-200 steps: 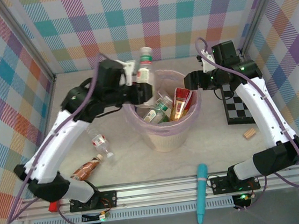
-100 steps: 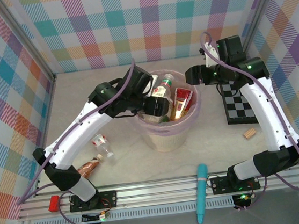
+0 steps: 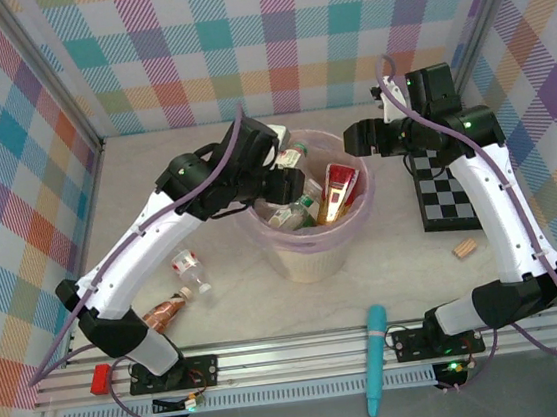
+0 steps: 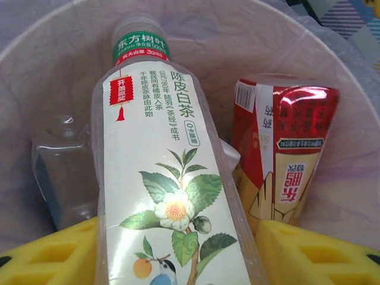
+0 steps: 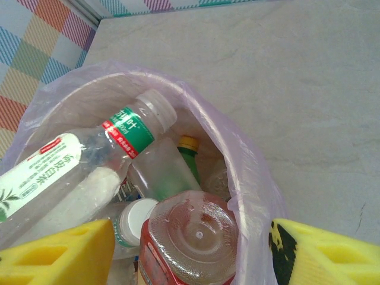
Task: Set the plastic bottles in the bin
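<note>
The bin (image 3: 315,263) is a pale bucket with a pink liner, and several plastic bottles lie inside it. My left gripper (image 3: 284,182) reaches in over its left rim. A clear tea bottle with a white flower label (image 4: 166,178) lies between its yellow fingers (image 4: 53,255), cap against the far wall. The jaws stand open on either side of it. My right gripper (image 3: 353,142) hovers open over the right rim, above a red-labelled bottle (image 5: 196,243). Two more bottles lie on the table to the left: a clear one (image 3: 190,271) and a copper-brown one (image 3: 162,314).
A checkered board (image 3: 446,199) lies right of the bin, with a small cork-like piece (image 3: 464,247) near it. A teal pen-shaped tube (image 3: 374,357) lies across the front rail. Checked walls close in the back and both sides.
My left arm carried the tea bottle from above the bin's back rim down into the bin, and its jaws came apart. The right arm rose a little.
</note>
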Robot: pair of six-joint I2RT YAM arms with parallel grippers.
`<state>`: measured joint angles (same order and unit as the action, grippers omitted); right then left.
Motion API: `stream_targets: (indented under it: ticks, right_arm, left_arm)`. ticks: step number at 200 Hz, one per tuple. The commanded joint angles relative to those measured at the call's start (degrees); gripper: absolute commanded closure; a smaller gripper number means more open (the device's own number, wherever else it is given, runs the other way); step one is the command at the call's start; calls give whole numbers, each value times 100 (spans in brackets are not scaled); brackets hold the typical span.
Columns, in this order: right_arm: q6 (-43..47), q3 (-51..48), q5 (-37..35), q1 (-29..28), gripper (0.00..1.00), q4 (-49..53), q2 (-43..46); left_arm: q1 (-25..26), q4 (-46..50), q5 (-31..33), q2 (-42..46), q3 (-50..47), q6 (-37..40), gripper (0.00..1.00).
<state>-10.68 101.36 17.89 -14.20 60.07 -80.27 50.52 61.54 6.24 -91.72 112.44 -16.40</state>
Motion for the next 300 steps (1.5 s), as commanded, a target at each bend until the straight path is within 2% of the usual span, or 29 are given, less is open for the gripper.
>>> stream_targets:
  ticks: [1,22,59,92,102,124,161,170,203,241,267,300]
  right_arm:
    - [13,-53,127,-6,30,39,118]
    - [0,-92,152,-5,30,15,108]
    - [-23,-169,173,-2,30,-48,80]
    - [-16,-196,151,-9,30,-48,91]
    - [-22,-183,160,-9,30,-48,77]
    - [-29,-135,229,-4,30,-55,55]
    - [-59,-131,268,-16,30,-68,85]
    - [-57,-94,266,-21,30,-45,90]
    - [-39,85,274,-13,30,88,155]
    - [-192,-14,607,-100,42,100,248]
    - [-322,-310,665,-350,46,-48,344]
    - [-476,-862,751,-485,49,-298,331]
  left_arm:
    - [19,86,616,-210,117,145,47]
    - [19,135,629,-316,-8,199,52]
    - [19,59,226,-407,-496,106,58]
    - [19,-483,-102,-89,-1505,-181,60]
    - [19,-592,-122,31,-1666,-233,58]
    - [17,-620,-138,151,-1509,-211,47]
    - [19,-538,-145,127,-914,-34,19]
    - [19,-546,-146,127,-812,15,16]
    - [19,-673,-84,245,-591,58,13]
    - [19,-657,202,585,-461,76,14]
    - [6,-473,421,729,-475,52,14]
    - [-14,-492,392,777,-686,-33,15]
